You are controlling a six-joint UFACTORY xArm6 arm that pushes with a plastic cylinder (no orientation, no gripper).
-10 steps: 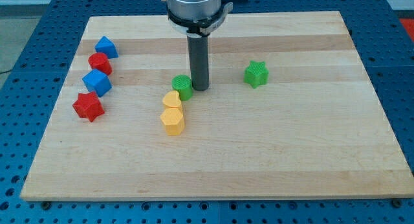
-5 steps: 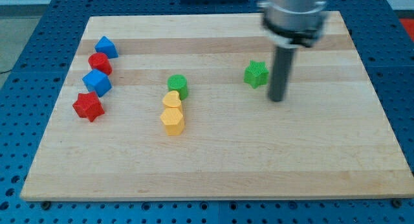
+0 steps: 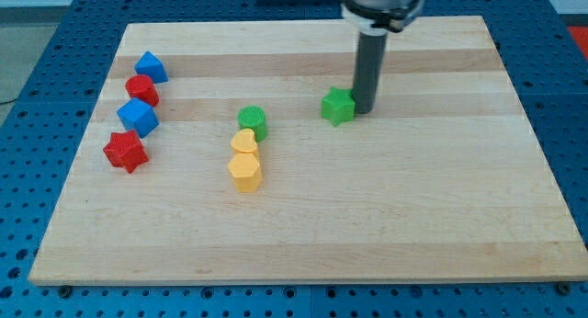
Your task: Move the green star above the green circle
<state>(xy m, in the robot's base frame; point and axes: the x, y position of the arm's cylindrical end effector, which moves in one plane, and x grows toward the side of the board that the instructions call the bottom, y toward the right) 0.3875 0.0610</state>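
The green star [image 3: 337, 107] lies near the middle of the wooden board [image 3: 386, 208]. The green circle [image 3: 252, 122] lies to its left, slightly lower in the view. My tip [image 3: 364, 109] is right against the star's right side. The rod rises straight up from there to the arm at the view's top.
A yellow heart [image 3: 243, 141] and a yellow hexagon-like block [image 3: 244, 172] lie just below the green circle. At the view's left lie a blue block [image 3: 150, 66], a red circle [image 3: 141, 89], a second blue block [image 3: 138, 117] and a red star [image 3: 125, 151].
My tip swung from beside the green circle to the star's right, then pressed in. The green star has slid to the left, toward the green circle.
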